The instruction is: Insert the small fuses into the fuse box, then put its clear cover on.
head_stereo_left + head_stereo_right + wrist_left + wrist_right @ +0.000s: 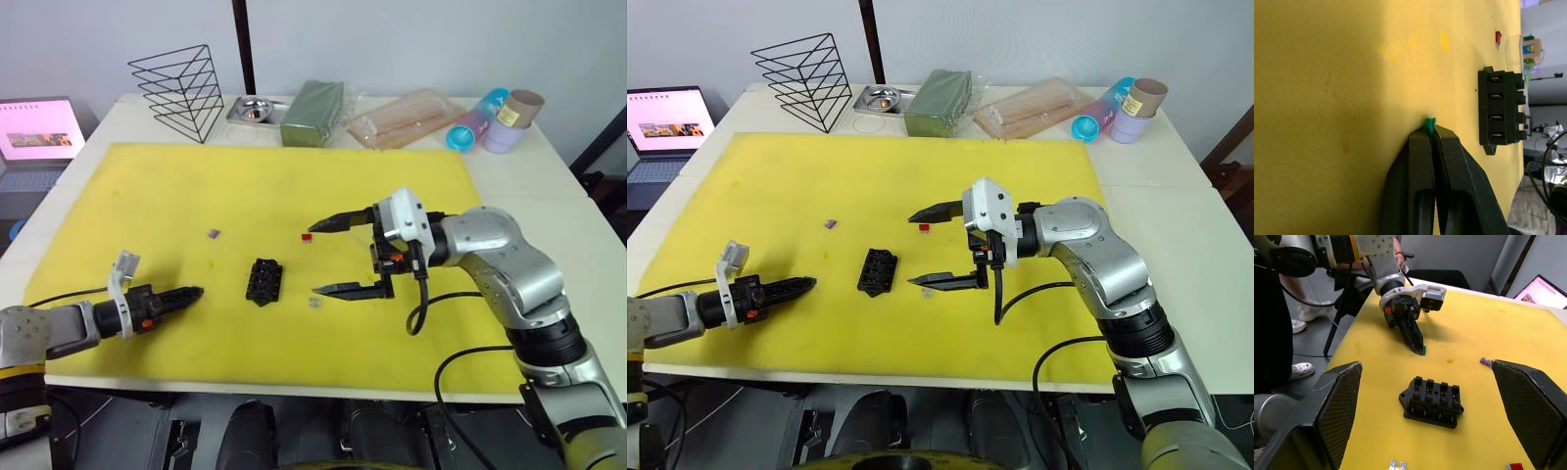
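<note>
Left gripper [193, 292]: your fingers were pinched together on the green fuse [1429, 122], low over the yellow mat [147, 196], probably so you could carry it to the fuse box [265, 281] nearby.
Right gripper [328, 257]: your fingers were spread wide and held nothing, hovering just beside the box, likely ready to steady it.
Fuse box: a small black block lying mid-mat between your grippers, with four slots that all looked unfilled.
Loose fuses: red [307, 236], purple [213, 233] and pale grey [314, 303] lay apart around the box.
</note>
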`<state>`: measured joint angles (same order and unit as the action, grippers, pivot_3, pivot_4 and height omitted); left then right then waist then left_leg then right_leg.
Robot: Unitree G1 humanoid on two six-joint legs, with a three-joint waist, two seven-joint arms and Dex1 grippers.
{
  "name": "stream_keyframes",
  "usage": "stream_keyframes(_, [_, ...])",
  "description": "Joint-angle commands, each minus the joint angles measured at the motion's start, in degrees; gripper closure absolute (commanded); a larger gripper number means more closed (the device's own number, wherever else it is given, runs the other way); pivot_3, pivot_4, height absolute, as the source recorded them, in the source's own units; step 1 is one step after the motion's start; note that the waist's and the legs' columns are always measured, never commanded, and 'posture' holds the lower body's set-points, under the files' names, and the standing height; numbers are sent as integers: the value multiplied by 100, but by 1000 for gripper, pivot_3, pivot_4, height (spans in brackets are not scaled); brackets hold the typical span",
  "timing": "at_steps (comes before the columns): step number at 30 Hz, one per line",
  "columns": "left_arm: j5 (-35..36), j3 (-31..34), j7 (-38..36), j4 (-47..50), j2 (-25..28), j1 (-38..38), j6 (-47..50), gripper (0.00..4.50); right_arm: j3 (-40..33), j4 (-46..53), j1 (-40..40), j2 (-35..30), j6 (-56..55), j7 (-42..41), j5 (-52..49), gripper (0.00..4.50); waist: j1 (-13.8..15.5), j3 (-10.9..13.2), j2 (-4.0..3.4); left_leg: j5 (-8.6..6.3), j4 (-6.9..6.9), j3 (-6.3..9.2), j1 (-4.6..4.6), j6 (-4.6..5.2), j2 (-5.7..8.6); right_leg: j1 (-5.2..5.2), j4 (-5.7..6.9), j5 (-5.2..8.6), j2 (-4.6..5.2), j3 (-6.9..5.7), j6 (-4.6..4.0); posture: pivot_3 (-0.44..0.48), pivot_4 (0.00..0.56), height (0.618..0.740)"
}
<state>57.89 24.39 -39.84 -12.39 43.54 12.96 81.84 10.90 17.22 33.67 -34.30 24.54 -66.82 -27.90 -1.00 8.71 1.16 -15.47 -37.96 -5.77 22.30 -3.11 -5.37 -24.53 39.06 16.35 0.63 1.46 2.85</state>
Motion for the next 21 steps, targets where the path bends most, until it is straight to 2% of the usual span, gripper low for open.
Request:
stream_keyframes(1, [111,192,-144,49,121,-91,235,4480,-28,23,132,46,-97,-35,-7,0,-2,2,3,0,0,0,2,0,0,-2,0,0,0,0,0,0,150,740])
stream_keyframes(6, [681,531,-520,206,465,107,963,4480,3,-1,124,32,-71,-125,-15,0,-12,9,21,0,1,0,12,0,-1,-12,0,1,-1,-1,0,0,150,740])
stream_keyframes(8, [796,320,-735,457,719,4,1055,4480,65,0,135,-39,-21,-287,-34,0,-7,13,29,0,1,-1,13,0,-1,-13,0,1,-1,0,0,0,150,740])
stream_keyframes(10, [1128,-204,-1159,1123,1248,-278,1066,4480,114,42,164,-113,104,-467,-130,0,-7,16,34,0,1,-1,13,0,-2,-14,0,1,1,-1,0,0,150,740])
stream_keyframes(12, [1279,-533,-1399,1482,1555,-392,1066,4480,157,63,200,-136,173,-553,-166,0,-5,24,39,-1,4,-1,13,-1,-3,-15,-2,3,3,0,-2,0,150,740])
stream_keyframes(17, [719,-1351,-1874,1697,1876,-172,601,4480,235,141,215,-175,186,-748,-131,0,25,27,44,-1,5,-5,12,-1,-1,-15,-3,12,6,0,-19,0,150,740])
stream_keyframes(21, [491,-1569,-2049,1310,1830,187,440,4480,208,197,206,-155,244,-706,-117,0,22,30,48,-1,4,-3,15,-1,-1,-18,-3,12,1,0,-19,0,150,740])
